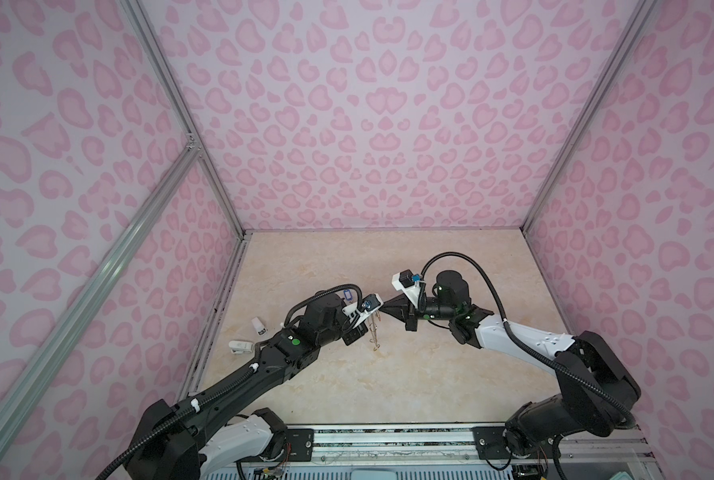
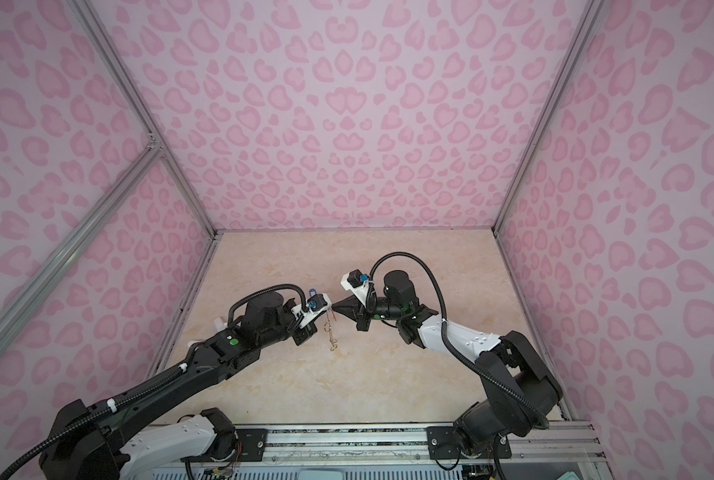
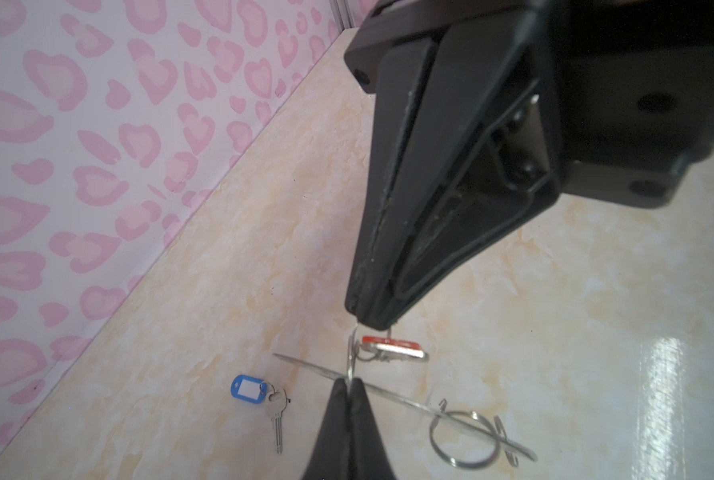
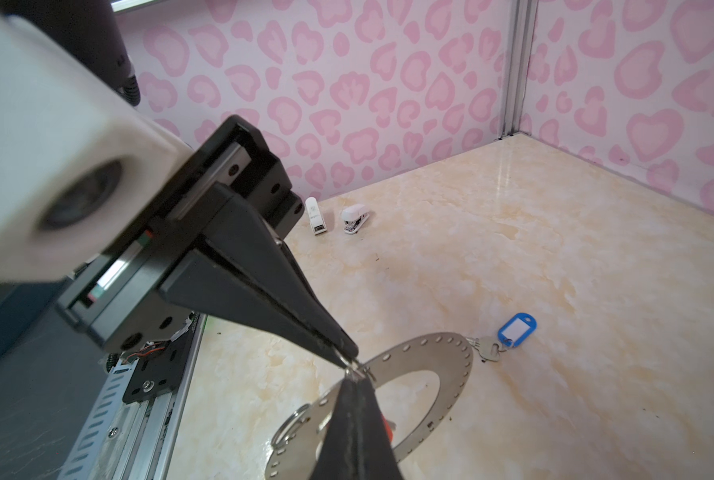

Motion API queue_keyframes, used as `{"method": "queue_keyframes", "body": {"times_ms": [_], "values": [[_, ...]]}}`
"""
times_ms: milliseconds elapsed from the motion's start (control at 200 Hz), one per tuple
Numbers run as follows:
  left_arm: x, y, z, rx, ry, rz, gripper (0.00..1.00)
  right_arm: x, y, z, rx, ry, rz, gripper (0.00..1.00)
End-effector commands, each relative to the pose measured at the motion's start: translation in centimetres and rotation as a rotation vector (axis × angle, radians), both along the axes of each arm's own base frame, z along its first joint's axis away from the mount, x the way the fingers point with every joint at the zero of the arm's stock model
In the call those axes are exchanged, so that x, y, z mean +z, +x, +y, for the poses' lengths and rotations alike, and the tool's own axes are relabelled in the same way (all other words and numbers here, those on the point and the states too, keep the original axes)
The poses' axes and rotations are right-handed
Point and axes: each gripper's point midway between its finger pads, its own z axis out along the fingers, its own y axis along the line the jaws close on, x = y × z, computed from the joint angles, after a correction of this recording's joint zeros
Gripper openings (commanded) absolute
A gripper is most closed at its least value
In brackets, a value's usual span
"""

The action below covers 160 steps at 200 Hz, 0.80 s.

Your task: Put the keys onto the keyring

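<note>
Keyring [image 4: 442, 353] is lifted on edge near the middle of the table [image 4: 513, 232], a thin upright sliver in both top views [image 1: 374, 332] [image 2: 330, 332], and the 2 arms meet nose to nose at the upper part of its rim. The left gripper [image 4: 345, 354] has its jaws together, apparently pinching the rim or a wire clip there. The right gripper [image 3: 369, 321] is likewise closed, and the orange-red key set [image 3: 392, 348] dangles just below its tip. It seems to hold that set's small split ring, though the contact is too fine to tell. The blue-tagged key set [image 3: 270, 401] lies flat on the table, apart from the disc. I judge the step in hand to be threading key set 1 of 2 onto the keyring. Doing it well means the left arm holds the disc steady. The right arm feeds the small ring along a clip's open end in slow, tiny motions without twisting, and lets go only once the ring hangs there by itself.
</note>
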Motion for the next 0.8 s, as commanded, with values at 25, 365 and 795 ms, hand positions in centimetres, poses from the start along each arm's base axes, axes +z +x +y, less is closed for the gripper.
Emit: {"method": "queue_keyframes", "body": {"times_ms": [25, 365, 795], "values": [[1.6, 0.3, -0.6, -0.015, -0.034, -0.05, 0.03, -0.5, 0.5, 0.0, -0.02, -0.014, 0.022, 0.0], [2.0, -0.2, -0.8, -0.044, -0.053, -0.058, 0.03, -1.3, 1.1, -0.5, -0.037, -0.031, 0.049, 0.0], [3.2, -1.6, -2.6, -0.179, -0.102, -0.021, 0.03, -1.5, 0.0, -3.9, -0.034, -0.093, -0.156, 0.38]]}}
